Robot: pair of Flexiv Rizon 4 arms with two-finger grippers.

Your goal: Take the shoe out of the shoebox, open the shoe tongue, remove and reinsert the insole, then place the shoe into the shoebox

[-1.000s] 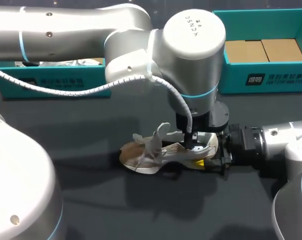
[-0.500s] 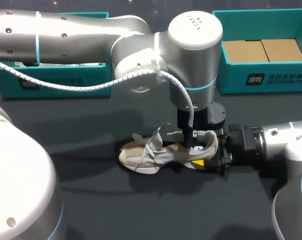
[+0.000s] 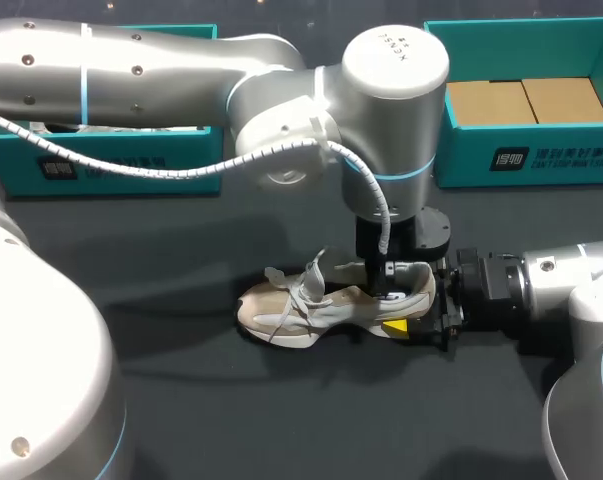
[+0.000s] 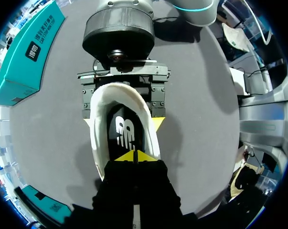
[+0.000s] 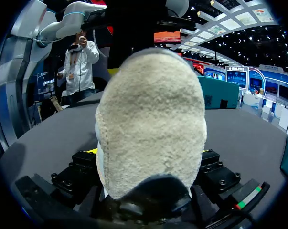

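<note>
1. The shoe (image 3: 316, 305), beige with white laces, stands upright on the dark desk (image 3: 231, 420) near the middle. Its toe points left and its heel points right.
2. The left arm comes in from the left and hangs over the heel end. The left end effector (image 4: 134, 156) is down inside the shoe's opening.
3. In the left wrist view its yellow tips are pressed together just over the black insole (image 4: 122, 121). Whether they pinch the insole cannot be told.
4. The right arm comes in low from the right. The right end effector (image 3: 413, 308) is clamped on the heel, with one finger on each side of it.
5. In the right wrist view the suede heel sits between the fingers.
6. A far-left teal box (image 3: 111, 168) and a far-right teal box (image 3: 541, 160) stand at the far edge of the desk, well apart from the shoe.
</note>
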